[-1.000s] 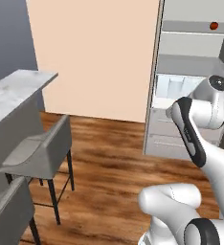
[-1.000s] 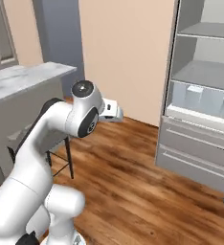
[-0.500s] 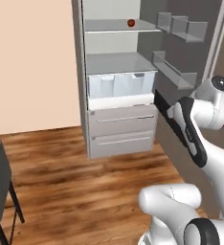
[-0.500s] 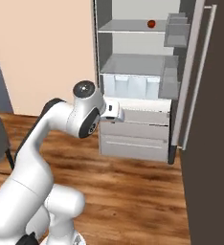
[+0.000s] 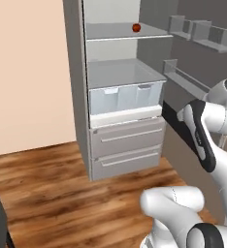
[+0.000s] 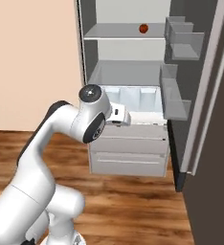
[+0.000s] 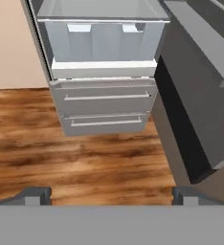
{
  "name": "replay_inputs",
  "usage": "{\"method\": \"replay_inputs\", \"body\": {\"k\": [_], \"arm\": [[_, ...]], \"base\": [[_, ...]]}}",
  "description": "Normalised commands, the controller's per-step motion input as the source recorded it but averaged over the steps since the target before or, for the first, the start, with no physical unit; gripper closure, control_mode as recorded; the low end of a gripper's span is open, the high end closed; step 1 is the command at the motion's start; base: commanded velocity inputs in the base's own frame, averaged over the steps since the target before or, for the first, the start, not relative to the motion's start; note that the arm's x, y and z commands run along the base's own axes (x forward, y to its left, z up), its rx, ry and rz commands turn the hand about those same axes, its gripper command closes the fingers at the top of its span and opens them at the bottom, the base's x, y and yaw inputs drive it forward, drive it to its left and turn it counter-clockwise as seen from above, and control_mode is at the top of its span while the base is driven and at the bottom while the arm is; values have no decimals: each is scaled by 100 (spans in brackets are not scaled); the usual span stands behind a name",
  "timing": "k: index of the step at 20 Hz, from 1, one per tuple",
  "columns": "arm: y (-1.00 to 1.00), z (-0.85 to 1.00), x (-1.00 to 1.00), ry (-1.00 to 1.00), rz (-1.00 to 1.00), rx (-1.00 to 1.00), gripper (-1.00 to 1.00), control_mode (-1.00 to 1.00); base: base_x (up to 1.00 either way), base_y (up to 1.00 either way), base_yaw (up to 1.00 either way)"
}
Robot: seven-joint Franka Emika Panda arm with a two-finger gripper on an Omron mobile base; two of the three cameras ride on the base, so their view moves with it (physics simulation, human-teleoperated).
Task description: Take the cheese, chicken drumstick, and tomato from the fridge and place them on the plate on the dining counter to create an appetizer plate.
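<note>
Red and round, the small tomato (image 5: 136, 28) sits alone on the upper grey shelf (image 5: 127, 34) of the tall grey fridge (image 5: 79, 72); in the right base view the same tomato (image 6: 143, 28) lies toward the right end of that shelf, near the door-side bins; the fridge stands open, its door (image 6: 207, 95) swung out to the right with grey door racks (image 6: 182, 38) fixed along its inner face; below the tomato's shelf comes a second bare grey shelf (image 5: 122, 72), then a translucent pale drawer (image 5: 125, 97) divided into compartments, then two closed grey drawer fronts (image 5: 127, 147) with thin bar handles; nothing can be made out inside the pale drawer; the cheese and the drumstick cannot be picked out on these shelves.

The white arm's two-finger gripper (image 7: 111, 195) hangs well apart from the fridge, over the brown wood-plank floor (image 7: 75, 162), with its two dark fingertips (image 7: 36, 194) spread wide and nothing between them; the hand view looks down at the pale drawer and the two grey drawer fronts, from higher than the second shelf; a plain peach-coloured wall (image 5: 28, 72) runs to the left of the fridge.
</note>
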Motion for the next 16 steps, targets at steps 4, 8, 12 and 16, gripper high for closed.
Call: {"method": "replay_inputs", "body": {"k": [4,8,12,16], "arm": [[0,0,0,0,0,0,-100,100],[0,0,0,0,0,0,-100,100],[0,0,0,0,0,0,-100,100],[0,0,0,0,0,0,-100,100]], "base": [[84,-11,13],[58,-33,13],[60,-30,9],[90,-12,3]]}}
